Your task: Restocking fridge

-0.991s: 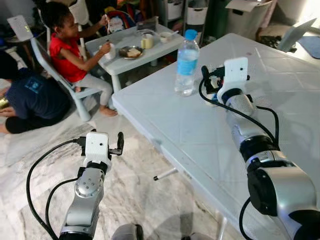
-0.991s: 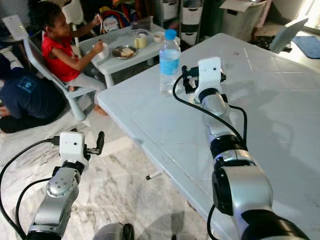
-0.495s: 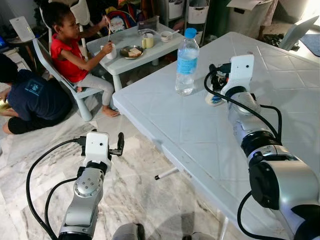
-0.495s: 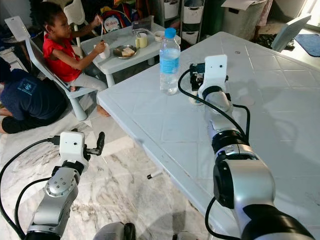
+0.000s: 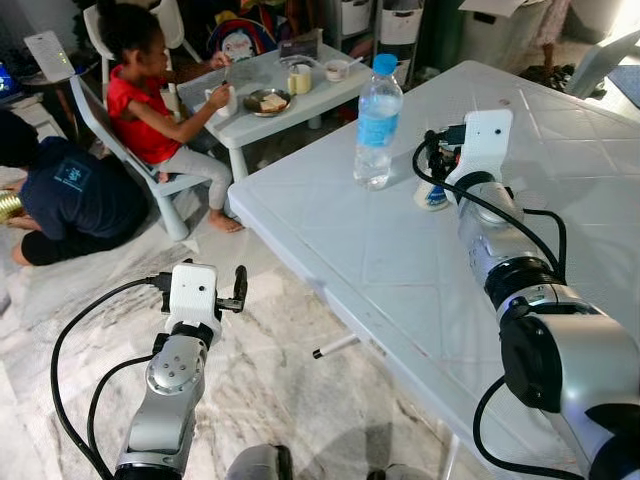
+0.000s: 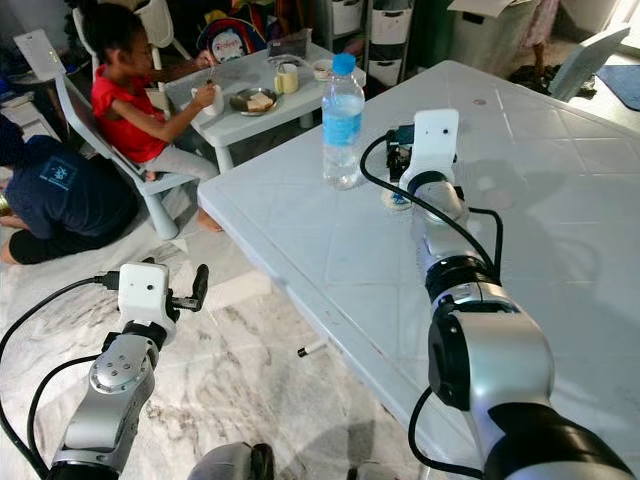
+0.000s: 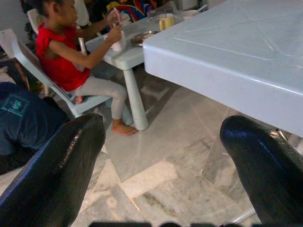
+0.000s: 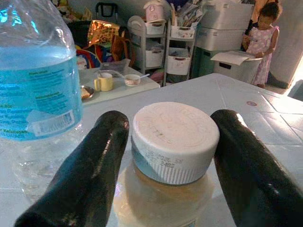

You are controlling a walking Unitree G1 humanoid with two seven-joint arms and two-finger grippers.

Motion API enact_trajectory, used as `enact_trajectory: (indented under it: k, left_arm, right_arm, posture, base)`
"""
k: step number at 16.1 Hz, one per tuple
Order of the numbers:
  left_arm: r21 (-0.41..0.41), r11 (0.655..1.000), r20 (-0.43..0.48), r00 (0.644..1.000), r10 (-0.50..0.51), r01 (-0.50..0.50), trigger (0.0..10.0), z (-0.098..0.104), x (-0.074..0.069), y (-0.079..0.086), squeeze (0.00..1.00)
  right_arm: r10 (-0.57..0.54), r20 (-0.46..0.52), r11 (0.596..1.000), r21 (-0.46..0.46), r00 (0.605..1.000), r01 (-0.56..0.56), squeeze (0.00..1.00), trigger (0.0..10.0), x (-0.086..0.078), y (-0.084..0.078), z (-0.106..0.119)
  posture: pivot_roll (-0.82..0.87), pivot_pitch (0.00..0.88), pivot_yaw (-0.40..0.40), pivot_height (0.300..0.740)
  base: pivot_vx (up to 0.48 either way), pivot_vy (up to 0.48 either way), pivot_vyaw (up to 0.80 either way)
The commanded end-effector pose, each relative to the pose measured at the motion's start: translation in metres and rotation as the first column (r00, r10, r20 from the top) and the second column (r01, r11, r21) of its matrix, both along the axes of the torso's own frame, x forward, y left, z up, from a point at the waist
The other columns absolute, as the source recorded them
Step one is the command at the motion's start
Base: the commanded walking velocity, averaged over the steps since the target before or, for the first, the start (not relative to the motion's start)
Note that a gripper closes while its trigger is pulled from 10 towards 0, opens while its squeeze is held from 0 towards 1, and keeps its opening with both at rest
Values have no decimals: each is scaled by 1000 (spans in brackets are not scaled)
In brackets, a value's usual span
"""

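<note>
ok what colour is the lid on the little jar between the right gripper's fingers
White, on the jar's lid; clearest in the right wrist view.

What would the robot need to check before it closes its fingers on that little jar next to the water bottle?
1. Jar between the right gripper's fingers: ok, one finger on each side of the white lid.
2. Fingers open: ok, a gap shows on the left side of the lid.
3. Jar upright on the table: ok.
4. Bottle clear of the grip: ok, it stands to the left of the fingers.
5. Left gripper out of the way: ok, open, low over the floor beside the table.
</note>
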State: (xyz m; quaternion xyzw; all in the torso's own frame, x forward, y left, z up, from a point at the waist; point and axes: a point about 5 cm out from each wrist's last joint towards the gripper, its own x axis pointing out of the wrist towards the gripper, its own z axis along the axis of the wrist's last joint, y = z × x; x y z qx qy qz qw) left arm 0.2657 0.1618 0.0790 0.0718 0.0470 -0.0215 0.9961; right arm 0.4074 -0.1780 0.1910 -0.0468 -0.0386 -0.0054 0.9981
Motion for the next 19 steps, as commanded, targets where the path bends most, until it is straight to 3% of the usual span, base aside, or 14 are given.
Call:
enact_trajectory:
  k: [1, 8, 12, 13, 14, 15, 16, 17, 18, 19]
  left_arm:
    - [14, 1000, 6, 1000, 1, -1, 10000, 3, 0, 4, 0]
    - [13, 1000, 12, 1000, 13, -13, 10000, 5, 3, 4, 0]
    - [-19, 999, 13, 999, 47, -47, 10000, 10, 4, 7, 0]
    - [-25, 998, 11, 999, 53, -53, 10000, 9, 2, 8, 0]
    - [-34, 998, 11, 998, 61, -60, 10000, 9, 0, 10, 0]
    - [-38, 997, 9, 998, 66, -66, 10000, 9, -1, 11, 0]
    - [-47, 995, 10, 996, 84, -83, 10000, 9, -3, 13, 0]
    - [-59, 992, 11, 994, 109, -108, 10000, 10, -7, 17, 0]
    - [-60, 992, 15, 994, 112, -111, 10000, 10, -8, 18, 0]
    - [-64, 990, 18, 992, 123, -122, 10000, 11, -11, 20, 0]
  right_arm:
    - [2, -5, 1000, 7, 1000, -2, 0, 0, 3, 3, 5]
    - [-17, -30, 1000, 2, 999, 17, 0, 0, -1, 4, -8]
    - [17, 50, 999, 35, 999, -19, 0, 0, -9, 17, -15]
    - [64, 78, 996, 53, 995, -69, 0, 863, -15, 26, -21]
    - [99, 106, 994, 42, 989, -104, 0, 8078, -24, 34, -27]
    - [107, 118, 993, 42, 987, -112, 0, 8078, -29, 36, -30]
    - [112, 119, 990, 70, 987, -121, 0, 10000, -38, 38, -36]
    - [147, 141, 983, 93, 979, -161, 0, 10000, -64, 44, -44]
    - [156, 149, 982, 81, 976, -169, 0, 10000, -71, 44, -46]
    - [174, 159, 981, 62, 972, -186, 0, 10000, -90, 43, -51]
  posture:
    - [87, 60, 80, 740]
    - [85, 43, 72, 740]
    - [80, 45, 61, 740]
    - [76, 47, 60, 740]
    - [75, 46, 59, 740]
    - [74, 47, 60, 740]
    - [64, 45, 67, 740]
    - [58, 46, 68, 740]
    - [51, 47, 66, 740]
    - [41, 49, 66, 740]
  base:
    - [0, 0, 0]
    - [0, 0, 0]
    - [0, 0, 0]
    - [0, 0, 0]
    - [0, 0, 0]
    - [0, 0, 0]
    - [0, 0, 0]
    - [0, 0, 0]
    - [0, 0, 0]
    - [0, 0, 0]
